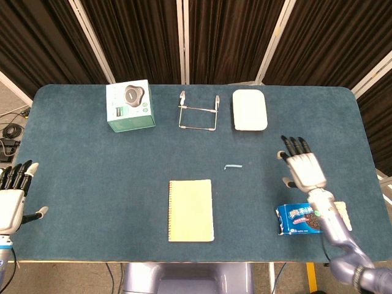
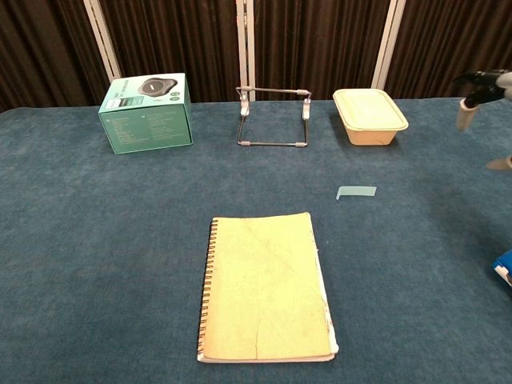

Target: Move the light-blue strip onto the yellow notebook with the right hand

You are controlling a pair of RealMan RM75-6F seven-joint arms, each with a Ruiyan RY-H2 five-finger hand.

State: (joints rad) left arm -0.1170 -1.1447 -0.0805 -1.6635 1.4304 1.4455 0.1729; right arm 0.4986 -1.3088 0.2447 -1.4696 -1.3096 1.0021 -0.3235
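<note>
The light-blue strip (image 1: 233,166) (image 2: 356,192) lies flat on the blue cloth, a little beyond the notebook's far right corner. The yellow spiral notebook (image 1: 190,210) (image 2: 265,286) lies near the front middle of the table. My right hand (image 1: 302,168) hovers over the table to the right of the strip, fingers spread and holding nothing; only its fingertips (image 2: 465,113) show at the right edge of the chest view. My left hand (image 1: 12,196) stays at the table's front left corner, open and empty.
A teal box (image 1: 129,105) stands at the back left, a wire stand (image 1: 198,116) at the back middle, a cream lidded container (image 1: 249,109) at the back right. A blue cookie packet (image 1: 301,218) lies front right, under my right forearm.
</note>
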